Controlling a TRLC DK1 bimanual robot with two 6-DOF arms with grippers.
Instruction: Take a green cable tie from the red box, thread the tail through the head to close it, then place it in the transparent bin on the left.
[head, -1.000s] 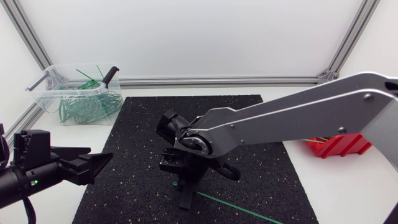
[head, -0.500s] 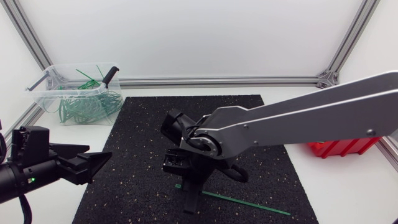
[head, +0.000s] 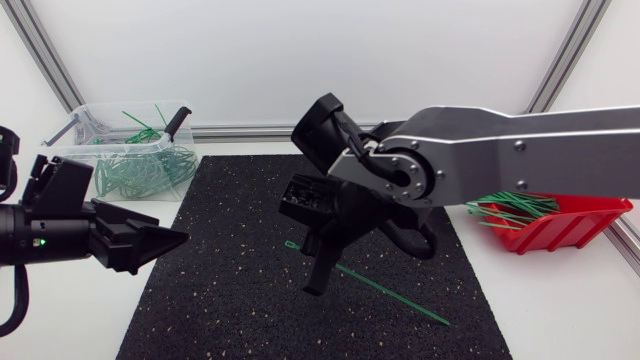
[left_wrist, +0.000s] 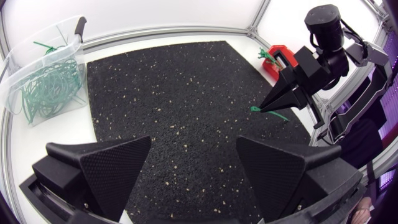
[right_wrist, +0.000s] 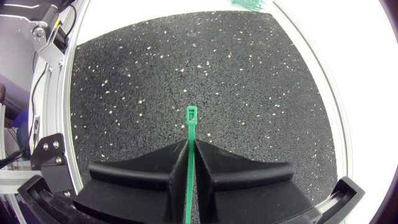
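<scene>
Over mid of black mat (head: 220, 300): R gripper (head: 316, 284), fingers pressed together, clamped on green cable tie (head: 392, 296) from both sides. In R wrist view, tie (right_wrist: 190, 134) straight down the slot btw. fingers, head just ahead of tips of gripper (right_wrist: 191, 143); tail slanting back toward mat's right-front part. Over mat's left edge: L gripper (head: 172, 240), fingers wide apart, nothing btw. them, well apart from tie. Off mat's right side: red box (head: 560, 228) w/ more green ties. Off mat's far-left corner: transparent bin (head: 75, 155) w/ green ties.
</scene>
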